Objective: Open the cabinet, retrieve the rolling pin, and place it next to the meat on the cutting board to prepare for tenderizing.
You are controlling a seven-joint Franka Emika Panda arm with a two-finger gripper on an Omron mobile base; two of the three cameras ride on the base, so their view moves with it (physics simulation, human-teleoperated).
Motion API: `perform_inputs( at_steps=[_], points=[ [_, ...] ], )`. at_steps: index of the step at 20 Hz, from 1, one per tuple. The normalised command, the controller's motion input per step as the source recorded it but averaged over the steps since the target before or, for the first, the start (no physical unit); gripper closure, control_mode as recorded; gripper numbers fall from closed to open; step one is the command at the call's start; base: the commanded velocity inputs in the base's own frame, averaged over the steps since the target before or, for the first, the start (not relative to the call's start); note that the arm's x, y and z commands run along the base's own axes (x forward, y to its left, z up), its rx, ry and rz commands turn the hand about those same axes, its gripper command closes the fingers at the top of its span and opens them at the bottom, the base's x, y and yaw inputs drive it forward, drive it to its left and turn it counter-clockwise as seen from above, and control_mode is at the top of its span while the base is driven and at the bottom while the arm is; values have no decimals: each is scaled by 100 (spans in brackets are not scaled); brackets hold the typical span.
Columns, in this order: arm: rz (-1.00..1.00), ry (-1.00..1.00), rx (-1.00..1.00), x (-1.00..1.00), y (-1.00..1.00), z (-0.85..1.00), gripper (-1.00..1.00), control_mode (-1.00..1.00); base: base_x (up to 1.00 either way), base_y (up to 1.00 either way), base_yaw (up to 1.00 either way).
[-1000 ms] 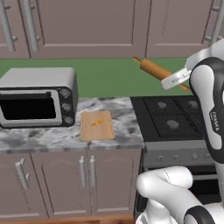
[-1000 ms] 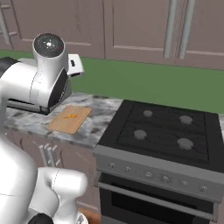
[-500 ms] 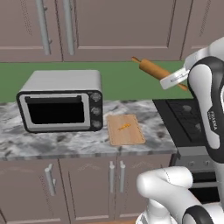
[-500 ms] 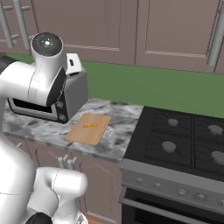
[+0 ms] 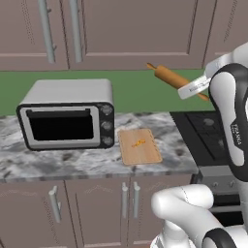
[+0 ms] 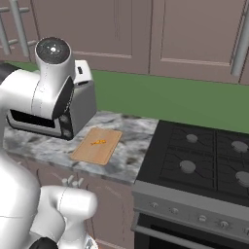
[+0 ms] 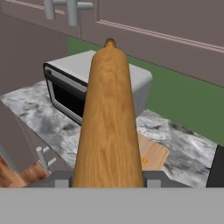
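My gripper (image 5: 194, 88) is shut on the rolling pin (image 5: 170, 77), an orange-brown wooden cylinder held high in the air, up and to the right of the board and in front of the green wall. In the hand view the rolling pin (image 7: 109, 118) runs straight away from my gripper (image 7: 107, 181). The light-tan cutting board (image 5: 139, 146) lies on the marble counter with the small orange meat (image 5: 139, 142) on it. From the right, the cutting board (image 6: 96, 145) and meat (image 6: 98, 142) show beside my arm. The taupe wall cabinet (image 5: 135, 29) above has its doors shut.
A grey toaster oven (image 5: 68, 117) stands just left of the board. A black stove (image 6: 204, 165) sits to the board's right. Base cabinets (image 5: 92, 208) with short handles run under the counter. My white arm hides part of the toaster oven (image 6: 83, 104) in the right view.
The whole picture has shifted as the base drove: toaster oven and board slid rightward toward the middle of both base views. The pin stays gripped in the same pose.
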Motion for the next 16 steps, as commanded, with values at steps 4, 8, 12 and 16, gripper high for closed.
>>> perform_inputs(
  at_steps=[4, 8, 12, 16],
  points=[
    [0, 0, 0, 0, 0, 0, 100, 100, 22, 5, 0],
    [0, 0, 0, 0, 0, 0, 100, 100, 3, 3, 0],
    [0, 0, 0, 0, 0, 0, 100, 100, 0, 3, 0],
    [0, 0, 0, 0, 0, 0, 100, 100, 0, 0, 0]
  ],
)
